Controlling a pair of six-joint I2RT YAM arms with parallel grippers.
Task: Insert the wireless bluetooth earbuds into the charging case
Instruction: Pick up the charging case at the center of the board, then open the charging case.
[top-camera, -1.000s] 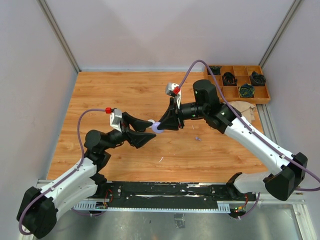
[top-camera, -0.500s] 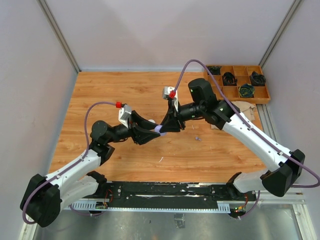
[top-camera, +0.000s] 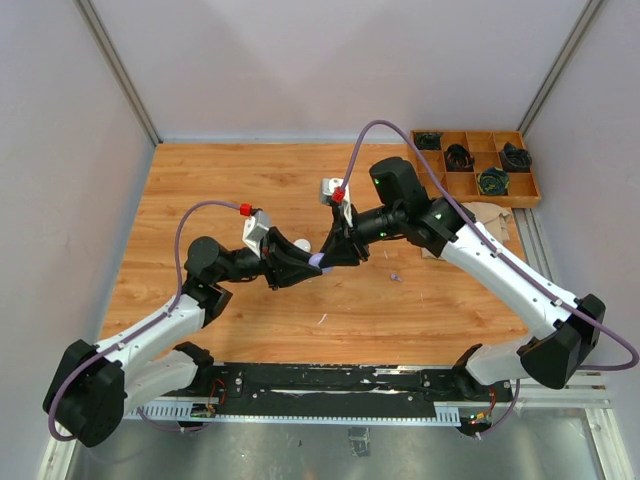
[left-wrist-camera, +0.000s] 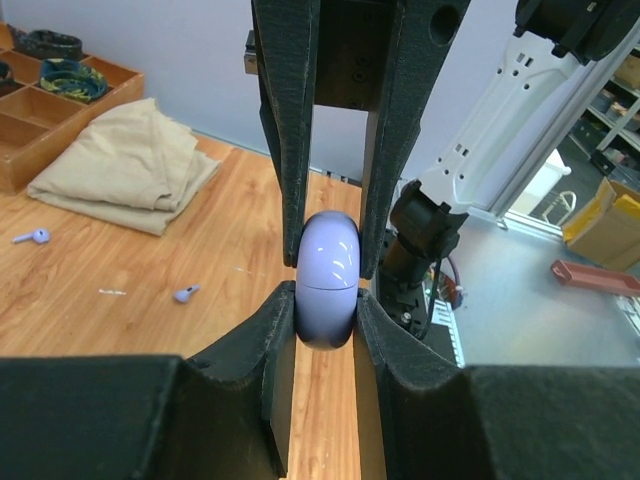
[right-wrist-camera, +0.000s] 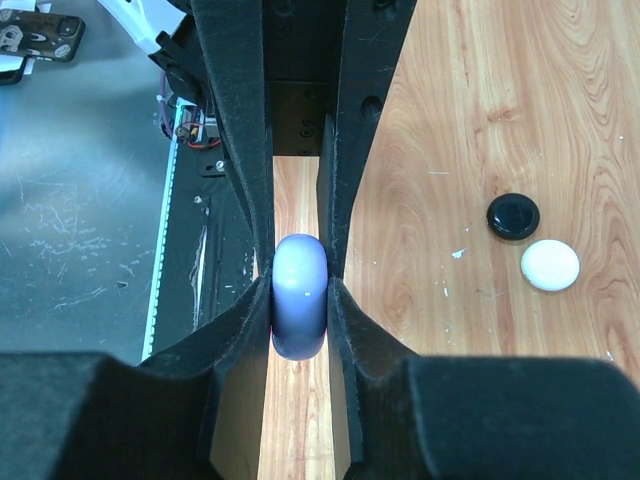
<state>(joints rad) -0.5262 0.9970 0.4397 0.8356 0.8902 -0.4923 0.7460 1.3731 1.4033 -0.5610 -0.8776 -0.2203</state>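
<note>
From where I stand, the two arms meet nose to nose above the table (top-camera: 220, 190), with the lilac charging case (left-wrist-camera: 328, 280) pinched in the air between them. The left gripper (left-wrist-camera: 326, 322) has its fingers drawn in tight on the lower half of the case, below the seam. The right gripper (right-wrist-camera: 300, 312) is clamped just as narrowly on the other half. Neither pair of fingers shows any slack.

The case looks closed, so I judge the step in hand is parting its two halves. To do it well, one arm should hold its half dead steady while the other swings away about the hinge rather than pulling straight back. That way the smooth round shell does not squirt out of the pads. A slow, small motion is best, with both grips kept clear of the seam.

The earbuds are not in it yet. One lilac earbud (left-wrist-camera: 32, 236) lies on the wood near the folded cloth (left-wrist-camera: 125, 165), and a second earbud (left-wrist-camera: 186, 293) lies closer in. A black case (right-wrist-camera: 513, 215) and a white case (right-wrist-camera: 550, 265) sit side by side on the table.
</note>
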